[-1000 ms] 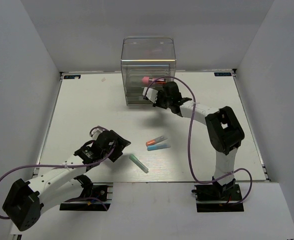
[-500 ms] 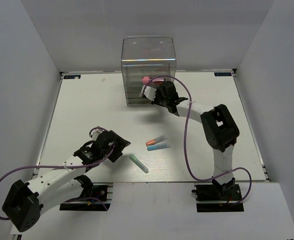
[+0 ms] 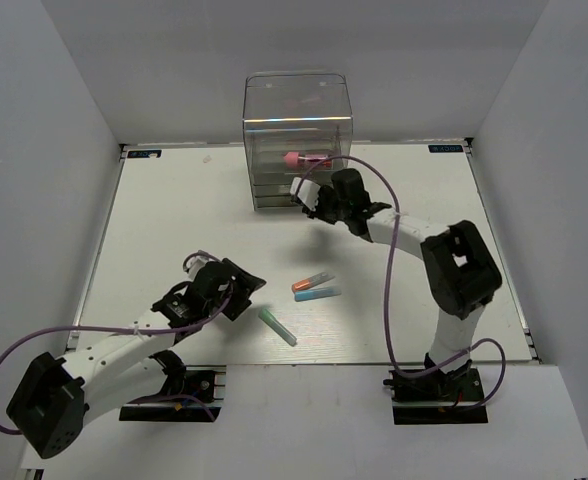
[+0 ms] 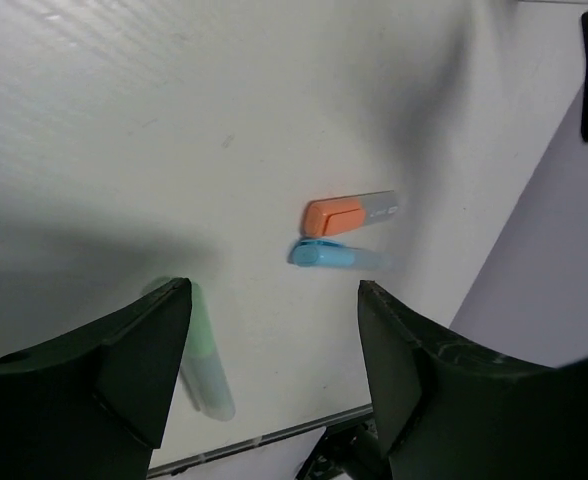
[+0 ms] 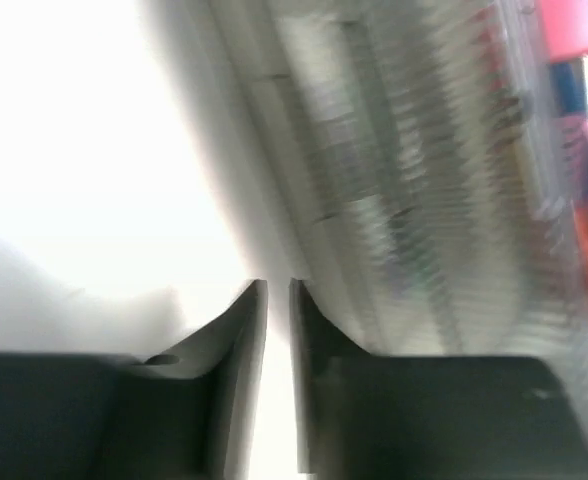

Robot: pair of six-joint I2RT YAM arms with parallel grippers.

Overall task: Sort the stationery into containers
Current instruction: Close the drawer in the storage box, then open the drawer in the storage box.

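The clear smoky-grey organiser [image 3: 296, 130] stands at the back of the table. A pink-red marker [image 3: 304, 159] shows through its clear front, above the drawers. My right gripper [image 3: 307, 192] is slightly open and empty, just in front of the organiser's drawers [image 5: 424, 200]. In the right wrist view [image 5: 278, 290] the jaws stand almost together with nothing between them, and pink-red stationery [image 5: 579, 25] is blurred behind the wall. My left gripper [image 3: 242, 297] is open and empty above the table. In its wrist view [image 4: 274, 300] lie the orange-capped marker [image 4: 349, 213], the light blue marker [image 4: 334, 256] and the teal-green marker [image 4: 206, 370].
The orange-capped marker [image 3: 312, 283] and light blue marker [image 3: 317, 295] lie side by side mid-table; the teal-green marker [image 3: 277, 326] lies near the front edge, right of my left gripper. White walls enclose the table [image 3: 174, 220] on three sides.
My right gripper has drawn back a little to the right from the organiser front; the pink-red marker stays at the organiser. My left gripper has stayed almost in place.
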